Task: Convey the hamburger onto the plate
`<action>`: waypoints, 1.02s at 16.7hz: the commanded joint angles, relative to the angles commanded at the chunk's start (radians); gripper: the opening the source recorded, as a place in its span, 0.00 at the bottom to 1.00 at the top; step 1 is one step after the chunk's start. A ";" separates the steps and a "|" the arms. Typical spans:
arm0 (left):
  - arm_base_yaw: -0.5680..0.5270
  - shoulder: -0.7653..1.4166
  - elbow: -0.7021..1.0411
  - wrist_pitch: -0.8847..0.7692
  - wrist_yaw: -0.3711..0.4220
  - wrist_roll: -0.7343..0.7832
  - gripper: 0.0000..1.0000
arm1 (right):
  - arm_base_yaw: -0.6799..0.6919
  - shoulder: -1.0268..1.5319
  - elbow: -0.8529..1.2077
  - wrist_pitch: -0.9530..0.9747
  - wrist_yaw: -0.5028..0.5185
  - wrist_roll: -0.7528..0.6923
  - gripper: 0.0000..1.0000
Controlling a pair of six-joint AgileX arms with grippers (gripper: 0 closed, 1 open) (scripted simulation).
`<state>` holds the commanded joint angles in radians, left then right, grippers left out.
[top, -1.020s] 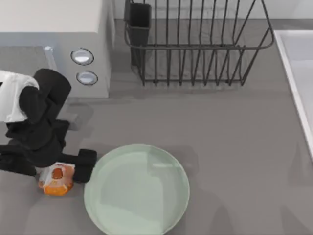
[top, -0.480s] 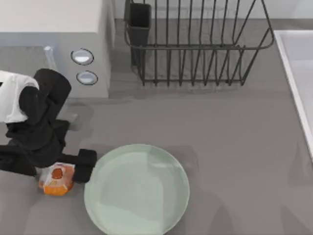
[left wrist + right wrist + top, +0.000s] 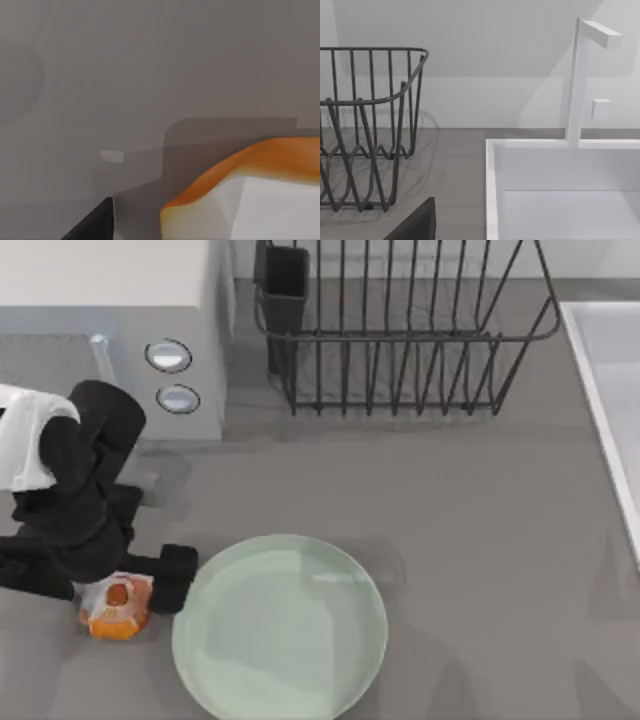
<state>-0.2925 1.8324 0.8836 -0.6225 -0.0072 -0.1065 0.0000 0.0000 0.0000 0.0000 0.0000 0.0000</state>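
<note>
Left fingers: one dark finger (image 3: pixel 175 578) sits right beside the hamburger on the plate side, and the other is at the far side under the arm. They look closed in on the hamburger from both sides.
Left gripper (image 3: pixel 118 585): low over the bench at the top view's left, near the front edge.
Hamburger (image 3: pixel 116 608): a small orange lump with a white top and a red-orange spot. It sits on the bench between the fingers, just beside the plate's left rim and not on it. In the left wrist view its orange edge and white top (image 3: pixel 250 200) are very close to the camera.
Plate (image 3: pixel 280 625): big, round, pale green and shiny. It lies flat on the bench at the front, to the right of the hamburger.
Left arm (image 3: pixel 75 480): black with a white part, reaching down from the left side.
Bench (image 3: pixel 480 540): plain grey.
Wire rack (image 3: pixel 400 330): dark metal bars, at the back of the bench, well apart from the plate.
White box (image 3: pixel 110 300): at the back left, with two round buttons (image 3: pixel 172 376) on its side.
Sink (image 3: pixel 560 190): white, at the right edge, with a thin white tap (image 3: pixel 580 80).
Right gripper: I cannot tell if its fingers are open or closed; a dark corner shows in the right wrist view, near the rack and sink.
Writing: I can read no words or labels on anything.
</note>
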 joint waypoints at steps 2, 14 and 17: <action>0.000 0.000 0.000 0.000 0.000 0.000 0.00 | 0.000 0.000 0.000 0.000 0.000 0.000 1.00; -0.005 -0.135 0.158 -0.277 0.003 -0.005 0.00 | 0.000 0.000 0.000 0.000 0.000 0.000 1.00; -0.006 -0.183 0.229 -0.416 0.003 -0.007 0.00 | 0.000 0.000 0.000 0.000 0.000 0.000 1.00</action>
<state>-0.2983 1.6493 1.1127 -1.0381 -0.0041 -0.1134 0.0000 0.0000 0.0000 0.0000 0.0000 0.0000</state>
